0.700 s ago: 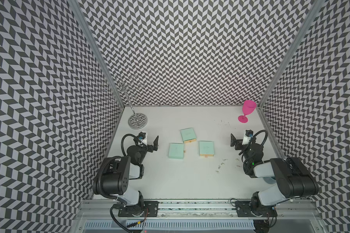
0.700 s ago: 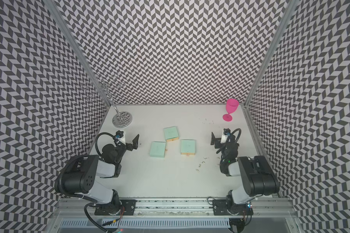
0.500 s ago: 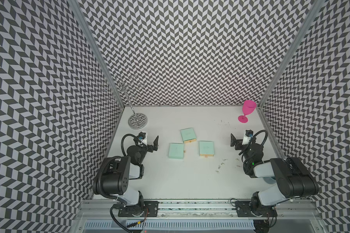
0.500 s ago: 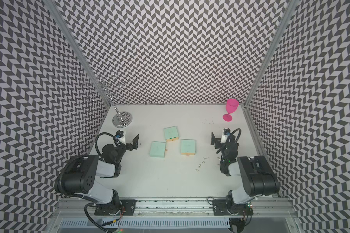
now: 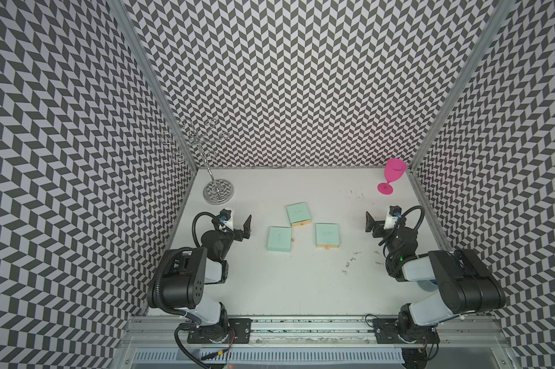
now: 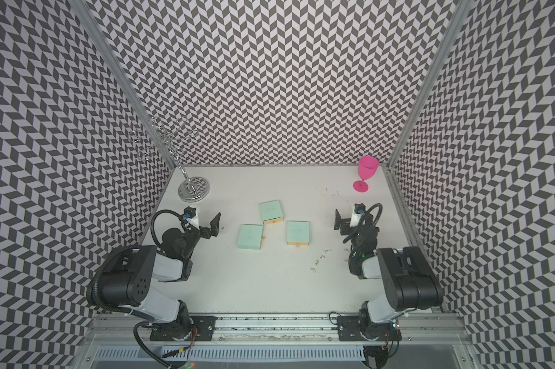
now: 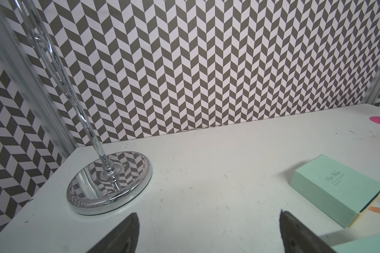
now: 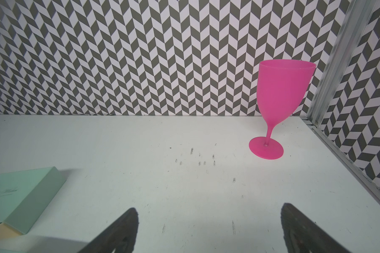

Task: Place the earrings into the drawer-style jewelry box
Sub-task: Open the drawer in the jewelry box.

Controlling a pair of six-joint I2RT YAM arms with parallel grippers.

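Left arm [image 5: 186,281]: folded low at the near left of the worktop [image 5: 301,294], wrist roughly level, aimed toward the back wall.
Left fingers [image 7: 123,236]: spread wide apart over bare worktop, gripping nothing.
Right arm [image 5: 458,281]: mirrored pose at the near right.
Right fingers [image 8: 119,234]: likewise spread wide apart, gripping nothing.
Earrings [image 5: 353,259]: tiny silvery pieces scattered loose on the worktop, between the right arm and the rightmost box. Nearer the camera than the right fingers and clear of them, well apart from the left fingers.
Jewelry boxes [image 5: 327,234]: three, mint green, lying flat mid-worktop between the two pairs of fingers. Tan drawer edges showing on two.
Chrome stand [image 5: 218,191]: back left corner.
Pink goblet [image 5: 394,171]: upright, back right corner.
Walls [image 5: 301,80]: grey-and-white chevron pattern on three sides.
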